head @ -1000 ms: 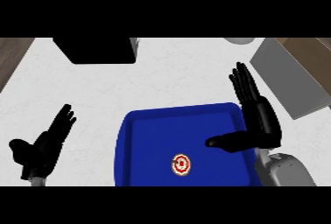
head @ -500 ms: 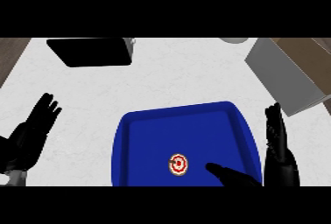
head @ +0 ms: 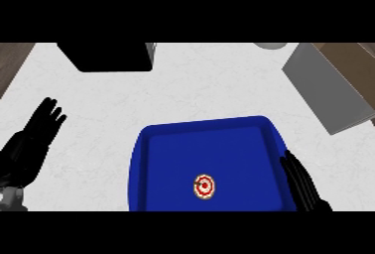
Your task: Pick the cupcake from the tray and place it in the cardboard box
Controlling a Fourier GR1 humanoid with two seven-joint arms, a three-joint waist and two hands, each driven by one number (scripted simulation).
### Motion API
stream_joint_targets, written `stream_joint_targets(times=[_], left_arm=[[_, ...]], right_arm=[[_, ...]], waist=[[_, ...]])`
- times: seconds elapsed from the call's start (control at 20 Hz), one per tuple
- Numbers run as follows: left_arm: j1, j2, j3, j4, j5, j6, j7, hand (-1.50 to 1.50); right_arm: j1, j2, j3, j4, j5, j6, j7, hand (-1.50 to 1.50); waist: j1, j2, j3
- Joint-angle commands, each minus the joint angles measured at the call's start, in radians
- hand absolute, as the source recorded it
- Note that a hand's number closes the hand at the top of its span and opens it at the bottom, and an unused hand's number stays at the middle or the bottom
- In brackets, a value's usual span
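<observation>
A small cupcake point(head: 204, 186) with red and white rings on top sits in the near part of a blue tray point(head: 161, 163). Beside the tray's right rim, at the lower right of the head view, only the straight fingers of my right hand point(head: 300, 186) show, and they hold nothing. My left hand point(head: 33, 144) lies open on the counter at the far left, well apart from the tray. A dark box-like thing point(head: 110, 56) stands at the back left; I cannot tell whether it is the cardboard box.
A grey slab-like block point(head: 326, 89) lies slantwise at the back right. A pale round object point(head: 271, 45) peeks in at the top edge. White counter shows between the tray and the dark box.
My right hand has drawn back down and to the right, off the tray. The left hand has risen higher in the view. The cupcake stays in place on the tray.
</observation>
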Motion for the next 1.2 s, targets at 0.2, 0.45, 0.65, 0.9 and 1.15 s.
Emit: stream_joint_targets(times=[0.2, 0.45, 0.65, 0.9, 1.15], left_arm=[[-0.034, 0.010, 0.007, -0.015, 0.009, -0.004, 0.039, 0.00], [-0.024, 0.004, 0.010, -0.009, 0.022, -0.038, 0.029, 0.00], [-0.030, -0.029, -0.013, -0.027, -0.024, 0.018, 0.053, 0.00], [-0.003, -0.008, 0.024, -0.014, -0.002, -0.048, 0.032, 0.00], [-0.018, -0.023, 0.029, -0.067, -0.011, -0.009, 0.098, 0.00]], right_arm=[[-0.015, 0.008, 0.131, -0.140, 0.269, 0.377, 0.511, -1.50], [-0.183, 0.180, 0.209, -0.204, 0.280, 0.673, 0.827, -1.50], [-0.312, 0.375, 0.219, -0.154, 0.238, 0.839, 1.005, -1.50], [-0.389, 0.412, 0.235, -0.054, 0.187, 0.843, 1.109, -1.50], [-0.396, 0.413, 0.208, -0.006, 0.177, 0.849, 1.087, -1.50]], waist=[[0.025, 0.006, 0.002], [0.047, 0.010, 0.005], [0.035, 0.008, 0.009], [0.034, 0.007, 0.009], [0.026, 0.004, 0.010]])
